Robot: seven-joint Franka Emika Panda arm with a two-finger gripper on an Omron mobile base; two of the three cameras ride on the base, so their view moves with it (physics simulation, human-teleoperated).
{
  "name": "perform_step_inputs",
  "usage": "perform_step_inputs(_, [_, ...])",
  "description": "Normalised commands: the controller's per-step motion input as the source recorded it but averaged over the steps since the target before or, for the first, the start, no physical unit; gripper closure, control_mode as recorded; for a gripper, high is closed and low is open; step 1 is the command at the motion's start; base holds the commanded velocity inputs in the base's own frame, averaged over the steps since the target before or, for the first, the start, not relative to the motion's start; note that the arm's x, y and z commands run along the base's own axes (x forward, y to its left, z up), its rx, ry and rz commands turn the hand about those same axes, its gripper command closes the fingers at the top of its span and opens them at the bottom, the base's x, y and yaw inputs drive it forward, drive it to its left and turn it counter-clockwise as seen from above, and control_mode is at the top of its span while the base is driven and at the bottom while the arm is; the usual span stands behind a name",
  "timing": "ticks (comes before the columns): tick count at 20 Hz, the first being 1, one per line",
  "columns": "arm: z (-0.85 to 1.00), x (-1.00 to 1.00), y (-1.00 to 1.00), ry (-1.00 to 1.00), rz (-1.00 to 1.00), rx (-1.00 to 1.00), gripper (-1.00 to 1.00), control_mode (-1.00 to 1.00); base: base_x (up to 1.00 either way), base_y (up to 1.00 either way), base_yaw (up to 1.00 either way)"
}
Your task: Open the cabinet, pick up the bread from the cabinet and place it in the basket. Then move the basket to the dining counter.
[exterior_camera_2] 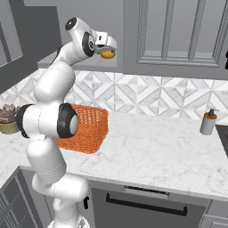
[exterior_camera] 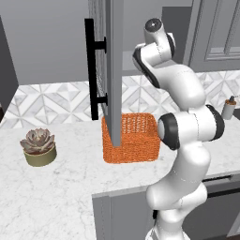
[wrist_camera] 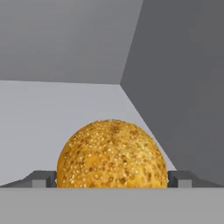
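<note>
The cabinet's glass door (exterior_camera: 112, 70) stands swung open, edge-on toward me, with its long black bar handle (exterior_camera: 90, 70) on the left. My gripper (exterior_camera_2: 107, 50) is raised at the cabinet's opening and is shut on the golden-orange bread (exterior_camera_2: 107, 54). In the hand view the seeded bread (wrist_camera: 111, 153) sits between my fingertips (wrist_camera: 43, 179), with the grey cabinet shelf (wrist_camera: 39, 118) behind it. The orange woven basket (exterior_camera: 136, 138) (exterior_camera_2: 89, 127) rests on the marble worktop, below the open door and behind my arm. The dining counter is out of view.
A potted succulent (exterior_camera: 38, 147) (exterior_camera_2: 5, 118) stands left of the basket on the worktop. A soap dispenser (exterior_camera_2: 208, 122) (exterior_camera: 228, 108) sits far right near the tile backsplash. A cabinet with vertical bars on its door hangs to the right. The worktop's front edge (exterior_camera_2: 147, 189) runs below.
</note>
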Motion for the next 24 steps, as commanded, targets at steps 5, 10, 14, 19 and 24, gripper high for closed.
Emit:
perform_step_inputs(5, [0.0, 0.0, 0.0, 0.0, 0.01, 0.0, 1.0, -1.0, 0.0, 0.0, 0.0])
perform_step_inputs(10, [0.0, -0.03, 0.1, -0.04, 0.02, 0.0, 1.0, -1.0, 0.0, 0.0, 0.0])
perform_step_inputs(14, [0.0, -0.46, 0.46, -0.03, 0.03, 0.0, 1.0, -1.0, 0.0, 0.0, 0.0])
perform_step_inputs(19, [-0.01, -0.98, 0.39, -0.23, 0.17, 0.0, 1.0, -1.0, 0.0, 0.0, 0.0])
perform_step_inputs(24, [0.0, -1.0, 0.01, -0.24, 0.26, 0.06, 1.0, -1.0, 0.0, 0.0, 0.0])
